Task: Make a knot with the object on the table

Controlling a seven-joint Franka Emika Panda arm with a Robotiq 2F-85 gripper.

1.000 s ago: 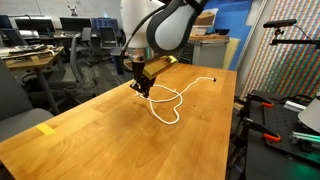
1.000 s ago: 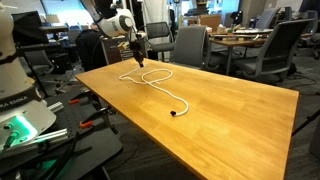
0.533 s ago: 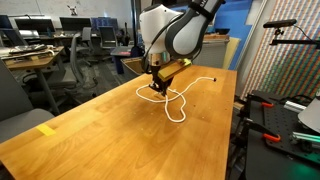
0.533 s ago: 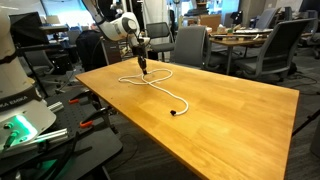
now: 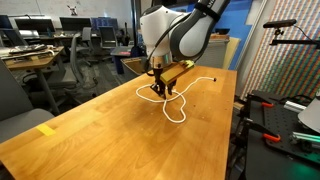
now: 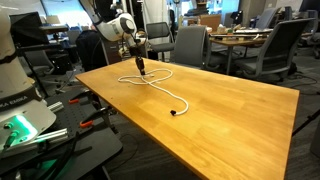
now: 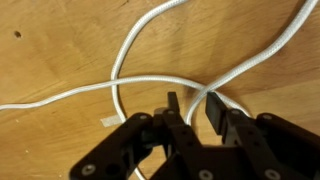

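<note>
**Non-task clutter around the rig**

In an exterior view: grey office chair (image 5: 73, 62) next to a light wood desk (image 5: 28, 58), monitors (image 5: 74, 22) behind them. Blue panel (image 5: 236, 35) at the back, with a cardboard box (image 5: 205, 16) in front of it. Multicoloured patterned screen (image 5: 287, 55) along the side, black cart (image 5: 285, 128) below it.

In an exterior view: grey chair (image 6: 190, 45) and black chair (image 6: 273, 45) near a back desk (image 6: 238, 40). White machine (image 6: 12, 85) at the side with a green glow (image 6: 20, 128) under it. Red clamps (image 6: 90, 123) on the dark frame beside it.
</note>
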